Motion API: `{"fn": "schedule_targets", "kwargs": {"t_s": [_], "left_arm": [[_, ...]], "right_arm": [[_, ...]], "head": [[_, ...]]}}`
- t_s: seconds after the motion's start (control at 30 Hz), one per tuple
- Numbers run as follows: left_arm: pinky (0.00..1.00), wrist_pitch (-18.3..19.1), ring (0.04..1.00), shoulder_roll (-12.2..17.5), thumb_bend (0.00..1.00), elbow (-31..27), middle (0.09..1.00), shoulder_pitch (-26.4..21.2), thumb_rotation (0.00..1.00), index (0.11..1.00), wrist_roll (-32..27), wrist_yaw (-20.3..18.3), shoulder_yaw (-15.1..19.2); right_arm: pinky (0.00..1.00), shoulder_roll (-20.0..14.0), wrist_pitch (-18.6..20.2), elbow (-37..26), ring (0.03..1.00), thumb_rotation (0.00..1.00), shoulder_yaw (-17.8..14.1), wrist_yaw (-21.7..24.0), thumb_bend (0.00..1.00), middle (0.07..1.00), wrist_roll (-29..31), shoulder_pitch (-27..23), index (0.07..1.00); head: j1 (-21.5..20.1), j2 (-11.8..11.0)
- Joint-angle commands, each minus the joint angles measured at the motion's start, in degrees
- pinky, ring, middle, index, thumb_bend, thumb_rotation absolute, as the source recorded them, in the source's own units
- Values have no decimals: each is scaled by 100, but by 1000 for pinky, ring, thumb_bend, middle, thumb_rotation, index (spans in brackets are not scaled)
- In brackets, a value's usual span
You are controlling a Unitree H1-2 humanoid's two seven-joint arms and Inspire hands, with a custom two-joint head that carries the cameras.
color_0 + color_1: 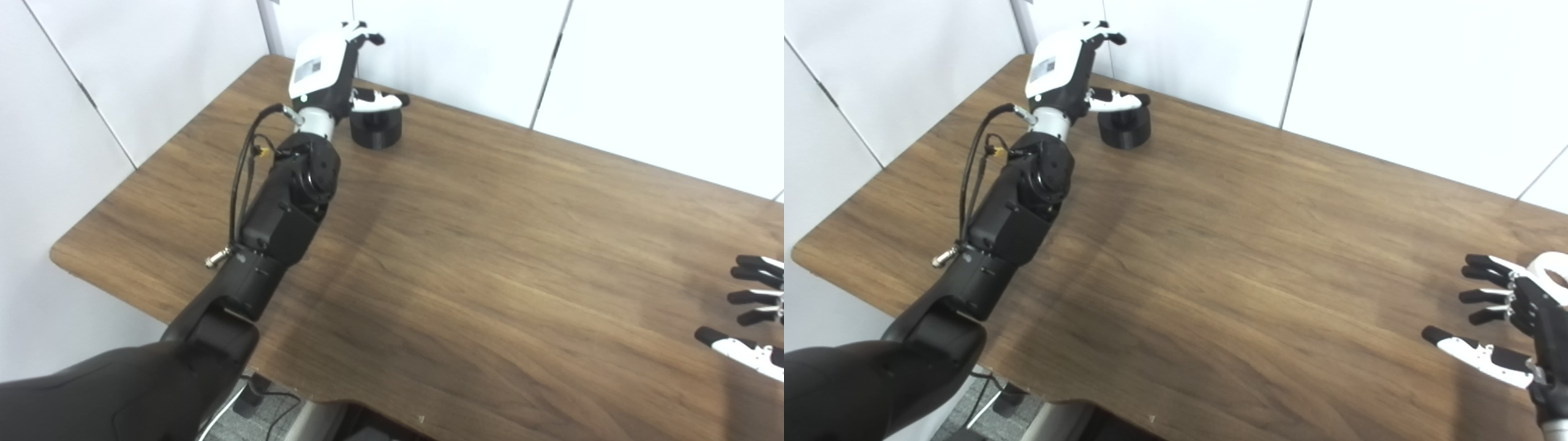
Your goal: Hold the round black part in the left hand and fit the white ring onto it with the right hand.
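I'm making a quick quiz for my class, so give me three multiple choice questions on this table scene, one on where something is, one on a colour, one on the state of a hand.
1. Where does the round black part stand?
A. near the far left corner of the table
B. at the near edge, in the middle
C. on the floor

2. What colour is the ring by the right edge of the right eye view?
A. red
B. white
C. green

3. How is the right hand just now?
A. shut on the black part
B. shut on the ring
C. open, holding nothing

Answers:
1 A, the part sits far back on the left, beside the left hand.
2 B, the ring shows white behind the right hand's fingers.
3 C, its fingers are spread over the wood with nothing between them.
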Motion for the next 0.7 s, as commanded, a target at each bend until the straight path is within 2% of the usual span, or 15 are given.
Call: {"fn": "schedule_targets", "kwargs": {"t_s": [0.0, 0.33, 0.47, 0.67], "left_arm": [[768, -24, 952, 225, 976, 15, 908, -296, 336, 750, 76, 188, 32], [926, 431, 1000, 487, 1000, 107, 968, -296, 387, 792, 66, -230, -85], [915, 548, 1000, 609, 1000, 219, 976, -371, 405, 780, 70, -396, -193], [841, 522, 1000, 670, 1000, 604, 944, -542, 463, 721, 71, -376, -334]], "right_arm": [[477, -59, -207, -127, 612, 7, -67, -82, 689, 729, 68, -148, 742], [468, -76, -303, -76, 600, 4, -62, -125, 689, 721, 49, -152, 738], [459, -82, -337, -67, 597, 2, -67, -126, 687, 719, 68, -153, 736], [453, -85, -329, -62, 594, 0, -68, -112, 692, 716, 97, -166, 732]], "head": [[-9, 2], [-53, -27], [-60, -18], [-75, -11]]}}
